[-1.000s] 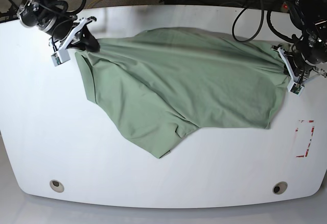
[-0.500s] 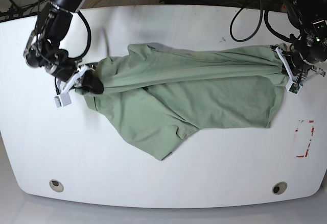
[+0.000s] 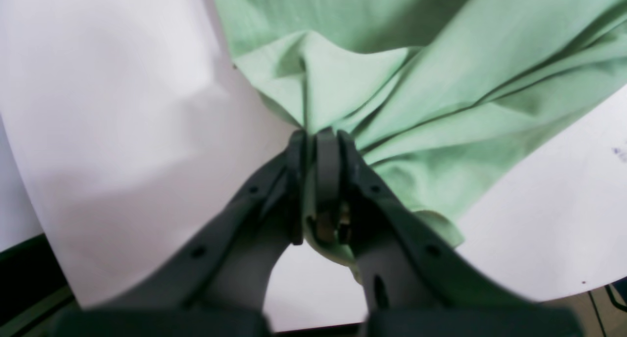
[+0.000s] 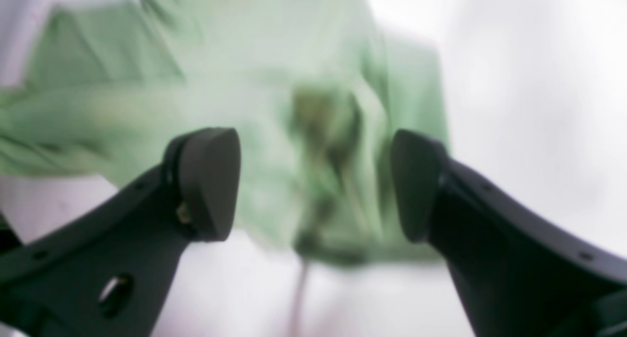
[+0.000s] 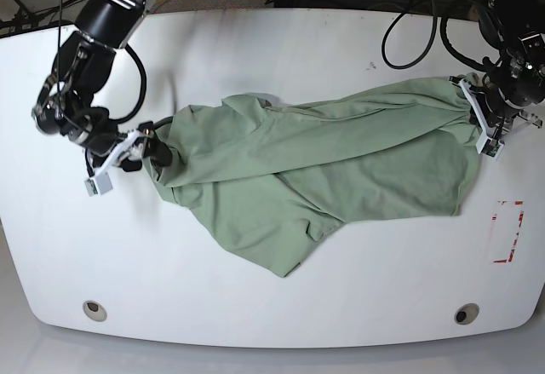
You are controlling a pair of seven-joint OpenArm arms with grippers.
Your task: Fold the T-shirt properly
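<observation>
1. Left wrist view: the left gripper point(image 3: 318, 146), dark grey plastic with curved fingers, is clamped on a bunched edge of the T-shirt point(image 3: 441, 82) at frame centre. The pale green knit fans away toward the upper right in long soft creases over the smooth white table point(image 3: 122, 131).

2. Right wrist view: blurred. The right gripper point(image 4: 313, 180) has its rounded black pads point(image 4: 210, 180) spread well apart with nothing between them; green cloth point(image 4: 274, 107) lies beyond, across the upper left and centre.

3. Base view: the shirt point(image 5: 341, 161) sprawls rumpled across the table's point(image 5: 255, 306) middle, one end at the left gripper point(image 5: 484, 123) at frame right, the other just beside the right gripper point(image 5: 136, 148) at frame left. It looks light, limp and drapey, not fragile; it should slide easily, so seams or corners seem the surest holds.
</observation>
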